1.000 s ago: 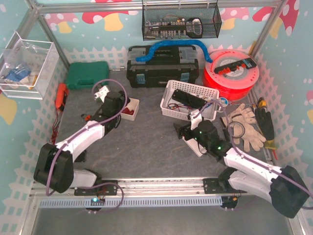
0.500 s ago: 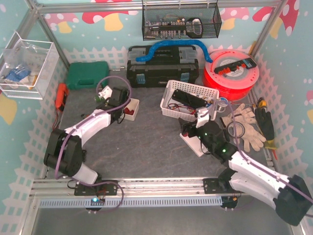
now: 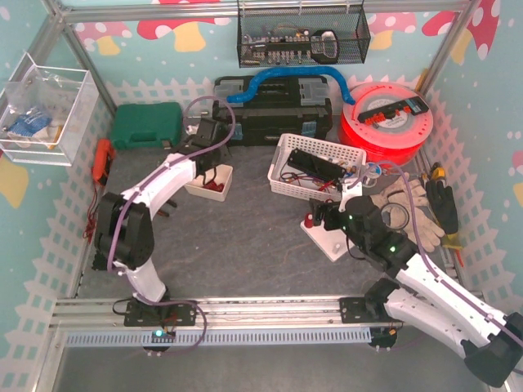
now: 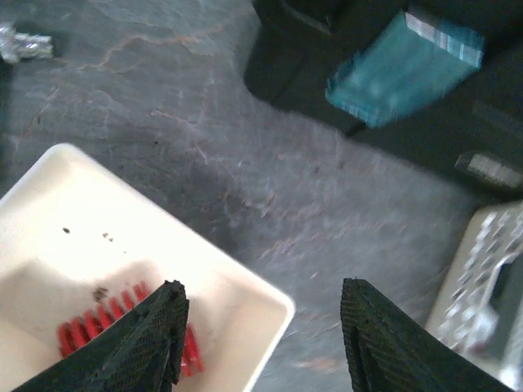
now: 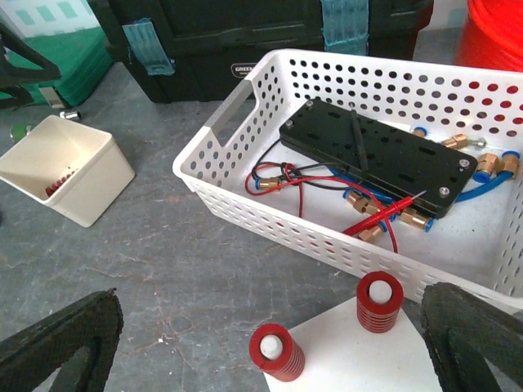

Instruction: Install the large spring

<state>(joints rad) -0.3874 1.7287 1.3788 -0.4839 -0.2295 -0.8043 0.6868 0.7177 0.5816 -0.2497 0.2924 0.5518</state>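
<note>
Several red springs [image 4: 75, 333] lie in a small white bin [image 4: 98, 245]; in the top view the bin [image 3: 198, 189] sits left of centre. My left gripper [image 4: 261, 327] hangs open over the bin's right corner, one finger [image 4: 151, 339] over the springs. In the top view this gripper [image 3: 210, 174] points down at the bin. Two red springs [image 5: 276, 351] [image 5: 380, 300] stand on white pegs of a white plate [image 5: 359, 367]. My right gripper [image 5: 270, 314] is open and empty just above them, and it shows beside the plate [image 3: 328, 243] in the top view [image 3: 329, 216].
A white perforated basket [image 5: 270, 214] with a black board, wires and brass fittings stands just behind the plate. A black toolbox [image 3: 274, 110], a green case [image 3: 145, 124] and a red spool [image 3: 388, 122] line the back. Gloves [image 3: 413, 208] lie at the right.
My left arm has swung back and to the right, from the bin's left side to above the bin. My right gripper has risen and moved a little to the right, still above the plate.
</note>
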